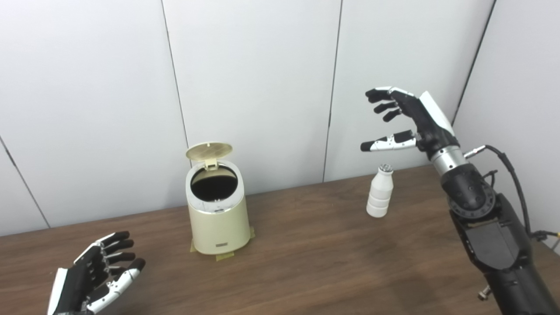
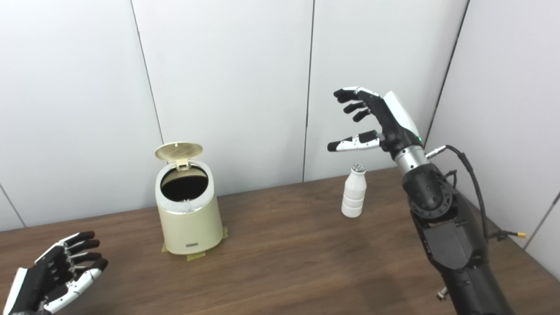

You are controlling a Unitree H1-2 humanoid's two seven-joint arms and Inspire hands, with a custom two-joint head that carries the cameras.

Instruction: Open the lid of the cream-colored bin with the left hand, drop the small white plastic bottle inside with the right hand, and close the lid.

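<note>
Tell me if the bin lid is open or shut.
Open: the lid stands tipped back behind the bin, baring its dark mouth.

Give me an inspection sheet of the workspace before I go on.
Surface: brown wooden table, bare between the things.
Job's things: cream bin upright on tape patches, lid raised; white bottle upright on the table, not held.
Clutter: nothing seen.
Hands: left hand open, low near the front edge; right hand open above the bottle, apart from it.
Cables: black cable along the right arm.
Surroundings: white wall panels.
</note>
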